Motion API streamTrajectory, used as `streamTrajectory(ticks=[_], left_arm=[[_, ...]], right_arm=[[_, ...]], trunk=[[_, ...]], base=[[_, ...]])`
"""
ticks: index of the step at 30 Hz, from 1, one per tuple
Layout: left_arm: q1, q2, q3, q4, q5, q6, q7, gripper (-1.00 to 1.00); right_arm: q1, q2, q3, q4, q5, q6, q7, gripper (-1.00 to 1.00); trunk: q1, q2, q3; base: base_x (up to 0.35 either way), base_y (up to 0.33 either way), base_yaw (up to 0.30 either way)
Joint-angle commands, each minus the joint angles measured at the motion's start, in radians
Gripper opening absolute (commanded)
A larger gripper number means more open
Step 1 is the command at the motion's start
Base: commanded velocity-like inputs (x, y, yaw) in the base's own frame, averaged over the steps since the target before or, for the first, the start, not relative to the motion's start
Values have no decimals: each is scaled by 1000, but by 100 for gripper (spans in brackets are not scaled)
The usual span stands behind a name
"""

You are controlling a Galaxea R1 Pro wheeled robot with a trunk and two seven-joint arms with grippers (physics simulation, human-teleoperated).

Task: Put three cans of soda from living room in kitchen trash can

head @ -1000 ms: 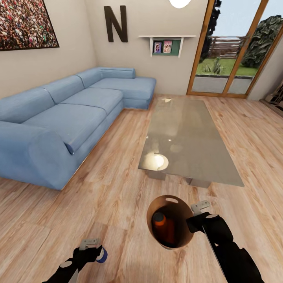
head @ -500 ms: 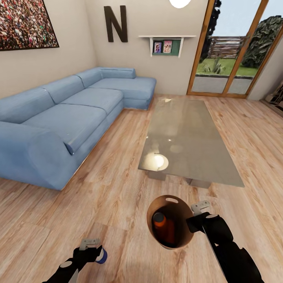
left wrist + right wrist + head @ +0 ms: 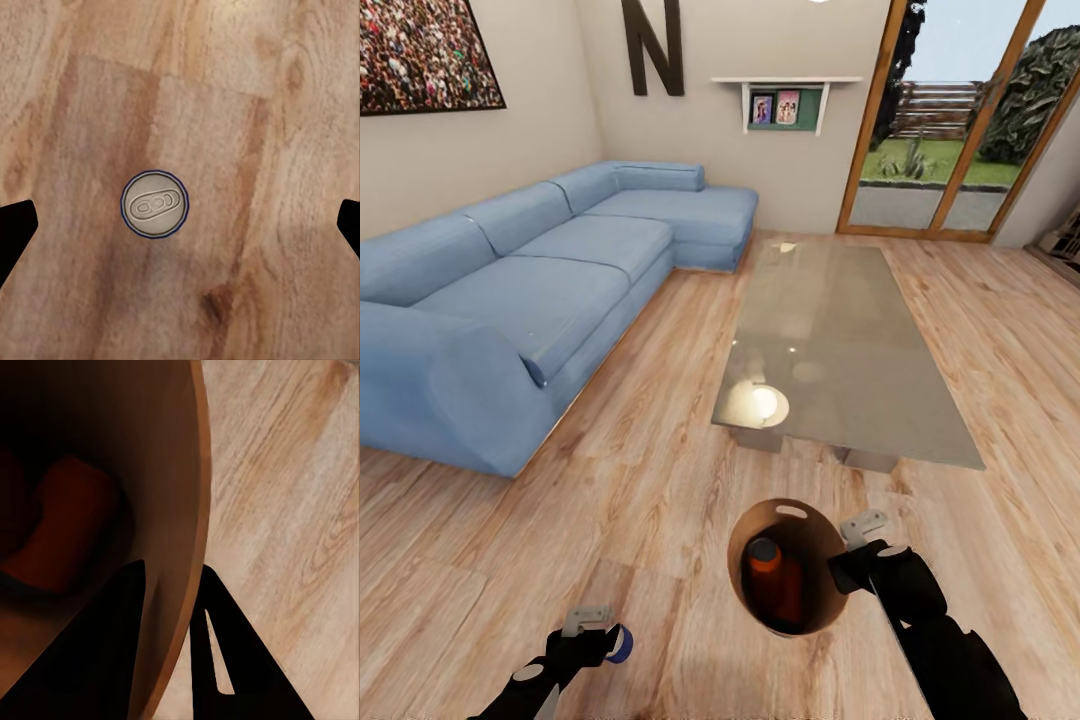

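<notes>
I am in the living room. My right gripper [image 3: 848,558] is shut on the right rim of the tash can [image 3: 752,530], one finger inside and one outside its wall [image 3: 180,510]. The can hangs just above the wood floor, copper-brown inside. An orange can of soda [image 3: 765,575] stands in it, seen dark orange in the right wrist view [image 3: 67,525]. A dark blue can of soda [image 3: 619,646] stands upright on the floor, its silvery top [image 3: 154,204] centred under my left gripper [image 3: 598,636]. That gripper [image 3: 180,225] is open and its fingers do not touch the can.
A low glass table [image 3: 830,340] stands ahead of the bin. The long blue corner sofa [image 3: 510,300] runs along the left wall. Wood-framed glass doors [image 3: 950,120] are at the back right. Bare plank floor [image 3: 640,480] lies between sofa and table.
The whole picture has shifted slightly, so the camera has moved. The right gripper and the bin have moved slightly left towards the left gripper, and the blue can slightly up the picture.
</notes>
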Motion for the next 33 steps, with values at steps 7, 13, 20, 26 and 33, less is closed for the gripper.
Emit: streamTrajectory(ticks=[7, 13, 20, 26, 33], left_arm=[[0, 0, 0, 0, 1, 0, 0, 100], [0, 0, 0, 0, 0, 0, 0, 100], [0, 0, 0, 0, 1, 0, 0, 100], [0, 0, 0, 0, 1, 0, 0, 100], [0, 0, 0, 0, 0, 0, 0, 100]], right_arm=[[-1, 0, 16, -1, -10, 1, 1, -100], [-1, 0, 16, -1, -10, 1, 1, -100], [-1, 0, 16, -1, -10, 1, 1, -100], [-1, 0, 16, -1, -10, 1, 1, -100], [-1, 0, 16, -1, -10, 1, 1, -100]], trunk=[[27, -49, -33], [50, -91, -62], [77, -140, -95], [100, -182, -123], [123, -224, -153]], base=[[0, 0, 0], [0, 0, 0], [0, 0, 0], [0, 0, 0], [0, 0, 0]])
